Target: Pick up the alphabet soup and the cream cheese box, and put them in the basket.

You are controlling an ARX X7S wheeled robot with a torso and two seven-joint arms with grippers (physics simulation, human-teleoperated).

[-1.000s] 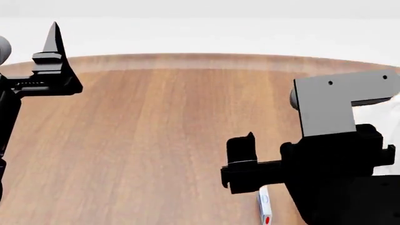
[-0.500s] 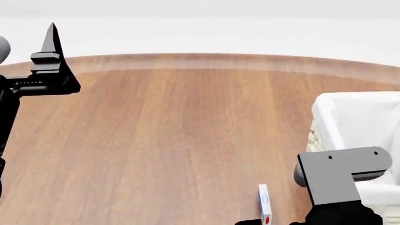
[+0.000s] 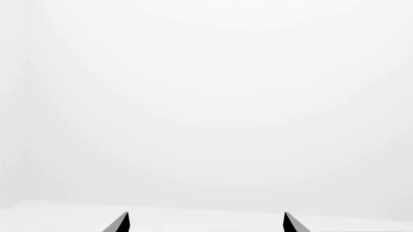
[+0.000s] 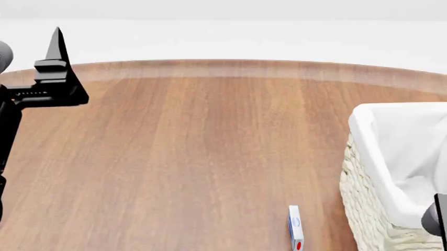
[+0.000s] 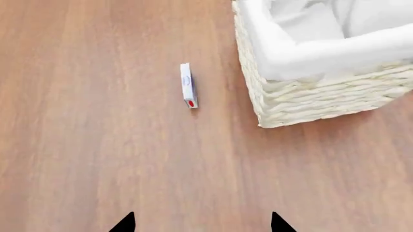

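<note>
Right gripper (image 5: 201, 223): my two dark fingertips stand apart with nothing between them, above bare wood; only the tips show in the right wrist view.
Left gripper (image 3: 205, 223): its tips are spread too and hold nothing; the left wrist view shows only blank white beyond them. In the head view one finger points upward above the table's left side, near the far edge.
Open room: the wooden table (image 4: 196, 146) is bare from the left arm across to the box, and its curved far edge is unobstructed. The wood under my right fingertips is free as well.
Cream cheese box (image 5: 187, 91): it stands on a thin edge on the table, red spot at the near end, just beside the basket's left wall but apart from it. In the head view it sits at the near edge of the picture.
Basket (image 5: 303, 96): it is at the table's right side, woven wall and white cloth over the rim. The right wrist view shows its near left corner and part of the lined inside; the head view shows its left wall and the white cloth.
Soup can: I cannot see it in any view.
In the way: the basket corner is the nearest thing to the box.
</note>
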